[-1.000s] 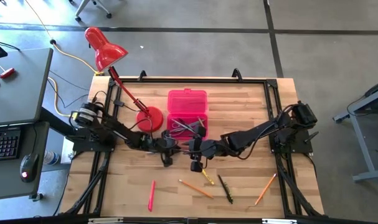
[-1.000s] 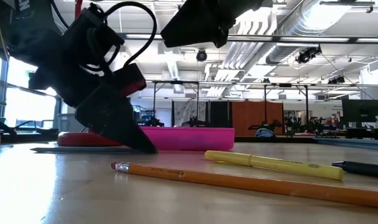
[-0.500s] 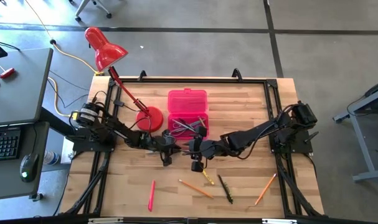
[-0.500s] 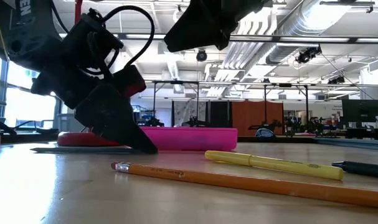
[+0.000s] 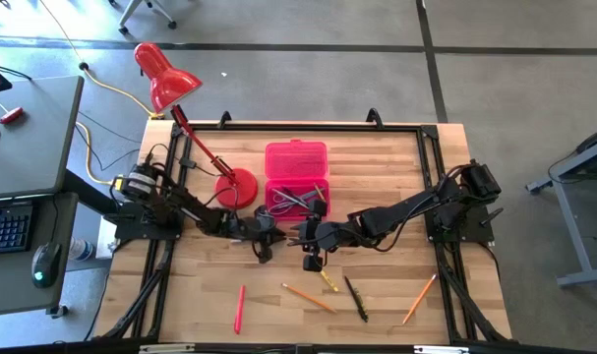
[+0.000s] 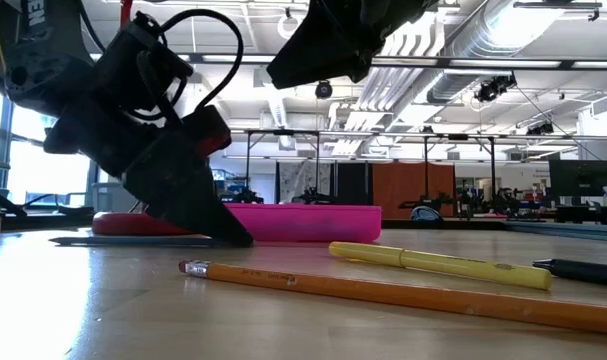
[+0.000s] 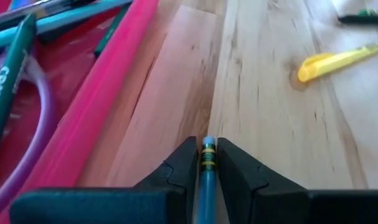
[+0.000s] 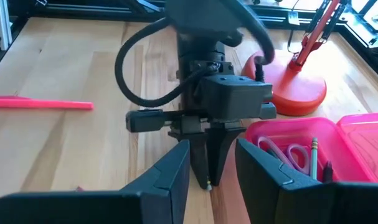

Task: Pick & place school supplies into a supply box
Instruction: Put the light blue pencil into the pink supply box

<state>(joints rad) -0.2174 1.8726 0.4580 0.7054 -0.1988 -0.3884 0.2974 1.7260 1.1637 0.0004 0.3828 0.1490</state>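
The pink supply box (image 5: 296, 177) lies open by the red lamp base, holding scissors and crayons (image 7: 14, 68). My left gripper (image 5: 265, 243) stands just before the box's near wall (image 7: 108, 106), slanting down to the table, shut on a blue pencil (image 7: 208, 163). My right gripper (image 8: 212, 146) hovers open beside it (image 5: 313, 254), high in the low view (image 6: 323, 45), touching nothing. On the near table lie a yellow pen (image 6: 443, 265), an orange pencil (image 6: 383, 290), a dark pen (image 5: 355, 298), a pink pen (image 5: 239, 308) and a second orange pencil (image 5: 419, 298). My left gripper pinches the blue pencil between its two fingers at the gold-banded end (image 7: 208, 154), the pencil lying along the fingers. The fingers (image 6: 198, 205) slant down from the table's left. The pencil's end (image 8: 208, 184) pokes out just past the fingertips at the tabletop.
A red desk lamp stands with its round base (image 5: 236, 187) left of the box and its arm reaching toward the far left corner. Black frame rails run along the table's edges (image 5: 298, 126). A side desk with a keyboard sits left of the table.
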